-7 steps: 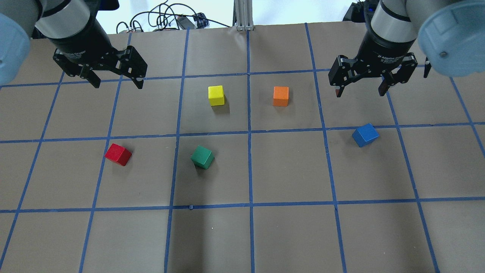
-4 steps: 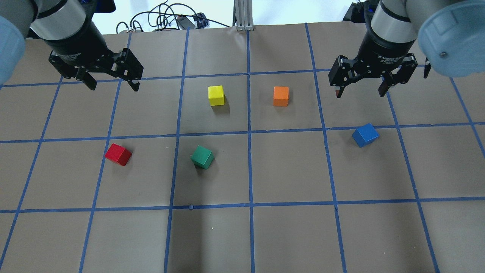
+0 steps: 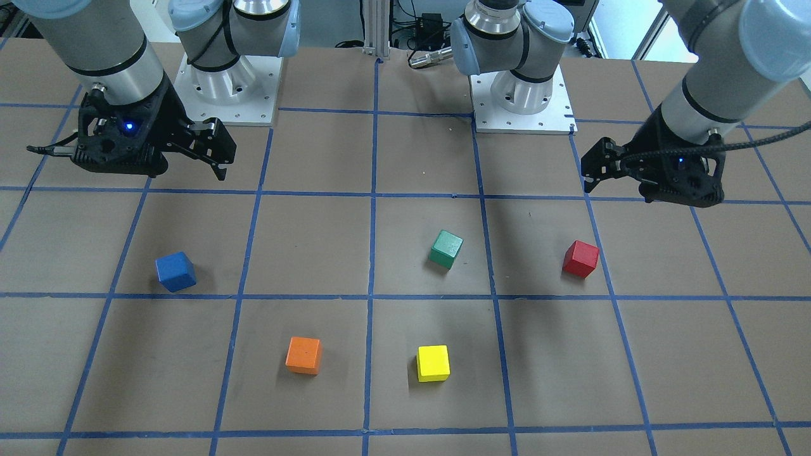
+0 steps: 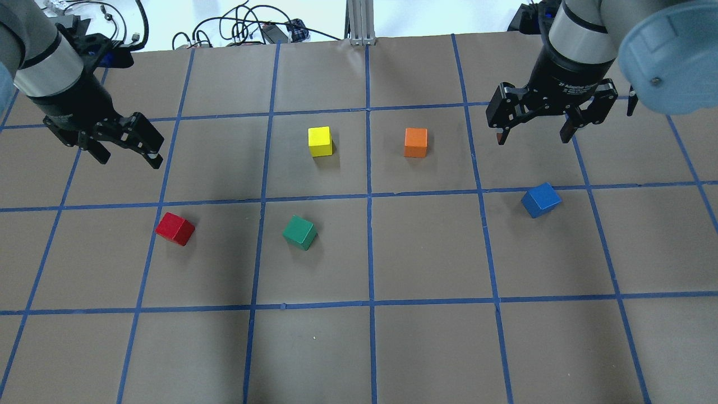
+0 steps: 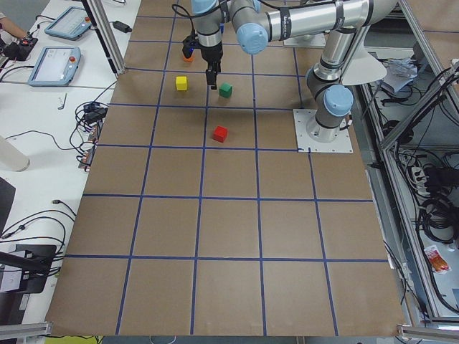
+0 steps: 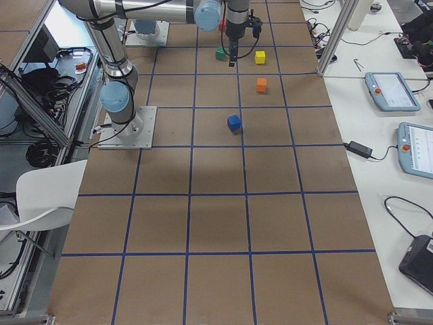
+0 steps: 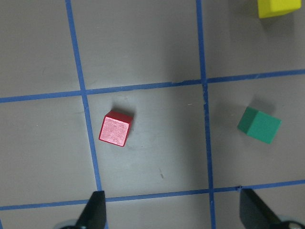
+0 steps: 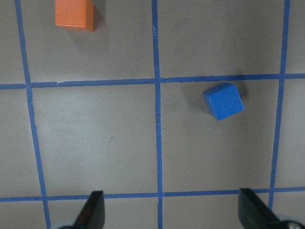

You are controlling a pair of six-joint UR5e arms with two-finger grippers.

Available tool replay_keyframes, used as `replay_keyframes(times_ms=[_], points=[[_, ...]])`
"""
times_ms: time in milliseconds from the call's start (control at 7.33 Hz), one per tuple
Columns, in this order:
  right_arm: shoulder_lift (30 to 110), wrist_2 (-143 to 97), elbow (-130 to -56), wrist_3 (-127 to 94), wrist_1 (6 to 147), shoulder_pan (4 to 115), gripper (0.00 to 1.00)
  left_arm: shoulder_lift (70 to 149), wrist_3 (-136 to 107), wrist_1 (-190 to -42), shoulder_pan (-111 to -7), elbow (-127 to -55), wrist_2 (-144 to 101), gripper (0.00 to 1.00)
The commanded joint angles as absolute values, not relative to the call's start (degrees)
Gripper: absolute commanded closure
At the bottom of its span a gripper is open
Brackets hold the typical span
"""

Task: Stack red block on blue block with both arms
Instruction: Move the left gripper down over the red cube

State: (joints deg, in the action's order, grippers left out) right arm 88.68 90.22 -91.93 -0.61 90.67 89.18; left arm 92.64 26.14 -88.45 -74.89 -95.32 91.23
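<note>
Upper left, my left gripper (image 4: 130, 160) gapes wide, with the red block (image 4: 175, 229) lower in frame. Upper right, my right gripper (image 4: 533, 139) is equally wide, the blue block (image 4: 541, 200) lower down. Its body lettering is too blurred to read.

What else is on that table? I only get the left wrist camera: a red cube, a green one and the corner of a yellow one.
Observer: There is also a blue block, over on the robot's right side of the table.
Visitor: Is anything holding it?
Observer: No. The right gripper is open and empty and does not touch it.
Visitor: Any more cubes?
Observer: One more, an orange cube. It sits beside the yellow cube in the row farther from the robot.
</note>
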Motion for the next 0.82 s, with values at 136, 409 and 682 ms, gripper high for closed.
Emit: replay_keyframes(times_ms=[136,409,682], points=[[88.68,90.18,-91.85,-0.70,90.97,89.21,0.00,97.55,40.47,-73.90,-72.07,-106.39,91.58,0.00],[88.68,90.18,-91.93,-0.70,91.05,89.21,0.00,99.83,44.38,-62.80,-72.07,-112.22,95.00,0.00],[88.68,90.18,-91.93,-0.70,90.97,89.21,0.00,101.86,49.12,-59.25,-71.98,-114.77,95.19,0.00]])
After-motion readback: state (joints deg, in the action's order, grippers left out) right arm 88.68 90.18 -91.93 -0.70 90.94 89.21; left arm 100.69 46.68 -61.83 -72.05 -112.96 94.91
